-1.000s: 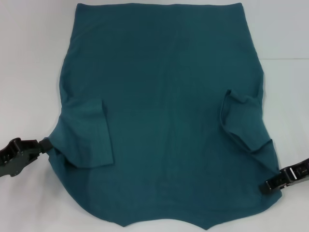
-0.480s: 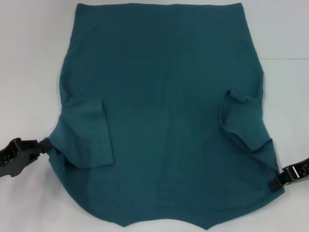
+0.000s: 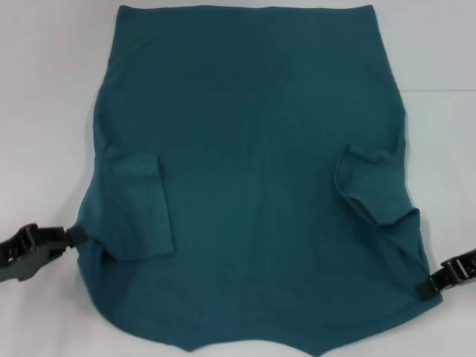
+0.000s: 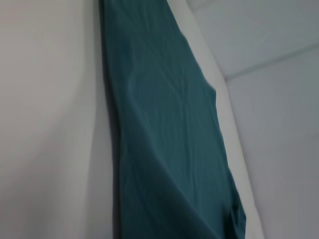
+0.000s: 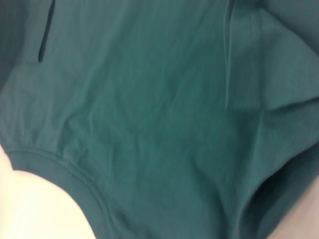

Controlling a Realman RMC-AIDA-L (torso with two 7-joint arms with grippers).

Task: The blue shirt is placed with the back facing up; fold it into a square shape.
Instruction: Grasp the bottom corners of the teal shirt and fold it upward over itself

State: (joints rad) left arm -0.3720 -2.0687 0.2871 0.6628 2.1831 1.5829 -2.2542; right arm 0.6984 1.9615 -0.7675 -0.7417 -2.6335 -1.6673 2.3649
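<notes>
A plain white table (image 3: 44, 89) fills the background, and the blue shirt (image 3: 253, 149) is spread flat across it, hem at the far side and collar end toward the robot's body. Both sleeves are already turned inward over the back: 1 sleeve (image 3: 137, 204) lies just inward of the left gripper (image 3: 74, 236), the other sleeve (image 3: 372, 190) inward of and beyond the right gripper (image 3: 425, 288). Each gripper is seen at the shoulder edge of the shirt, touching the fabric at its own side; the fingers of both are pinched on the cloth, as the head view shows at the shirt's edges, though neither wrist view shows the tips. The left wrist view shows only a strip of shirt on the table, the right wrist view a collar band and creased cloth. The step in hand is judged to be taking hold of both shoulders for a fold toward the hem. For a clean fold, both layers should be caught at each side, the 2 grippers lifted together and level, and the cloth kept lightly taut between them so the tucked sleeves are not dragged out.
</notes>
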